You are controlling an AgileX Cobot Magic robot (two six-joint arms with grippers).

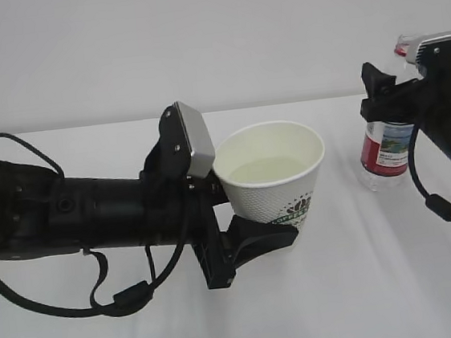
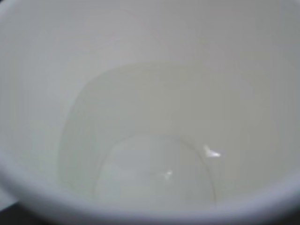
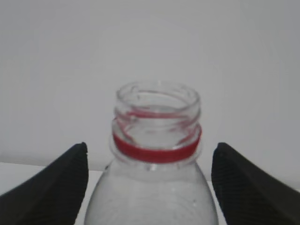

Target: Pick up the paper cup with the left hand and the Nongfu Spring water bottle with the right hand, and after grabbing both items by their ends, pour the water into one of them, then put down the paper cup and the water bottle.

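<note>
Nearest the exterior camera, one black robot arm, the left hand (image 1: 252,227), reaches in from 9 o'clock and grasps one white paper cup (image 1: 271,179) low on its side, one finger (image 1: 258,236) visible under the green logo. One grey plate (image 1: 194,140) on its wrist sits just beside the cup's rim at 10 o'clock. The cup is held close to upright over the white table (image 1: 343,286); whether its base touches the surface cannot be told. One shallow pool of clear water (image 1: 264,169) lies in the bottom, and the left wrist view shows that water (image 2: 154,173) with two small glints on it.

At 3 o'clock, one Nongfu Spring water bottle (image 1: 385,148) stands upright on the table, well apart from the cup, its red-and-white label facing the camera. The right hand (image 1: 380,100) hangs at the bottle's upper part. In the right wrist view its two black fingers (image 3: 56,187) stand released, spread either side of the bottle's shoulder with a clear gap to the plastic. That bottle's mouth (image 3: 158,101) is uncapped, one red ring (image 3: 157,149) circling the neck.
</note>
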